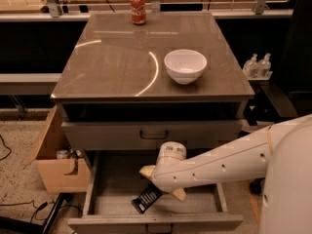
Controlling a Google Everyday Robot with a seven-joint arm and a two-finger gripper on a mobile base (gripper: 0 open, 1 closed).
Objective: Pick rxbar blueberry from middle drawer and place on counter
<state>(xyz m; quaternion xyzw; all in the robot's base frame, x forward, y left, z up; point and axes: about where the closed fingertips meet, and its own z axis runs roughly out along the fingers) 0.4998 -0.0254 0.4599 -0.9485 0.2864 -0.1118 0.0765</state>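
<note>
The rxbar blueberry (145,200), a flat dark bar with white lettering, lies slanted on the floor of the open middle drawer (156,223), near its front. My gripper (162,183) reaches into the drawer from the right on the white arm and hangs over the bar's far end. Its two pale fingers (146,171) stand apart, one on each side of that end, and the bar lies flat. The counter (117,62) is the glossy grey-brown top above.
A white bowl (185,66) stands on the counter's right side and a red soda can (138,9) at its far edge. The drawer above (153,134) is closed. A cardboard box (56,162) sits left of the cabinet, bottles (257,65) and a dark chair to the right.
</note>
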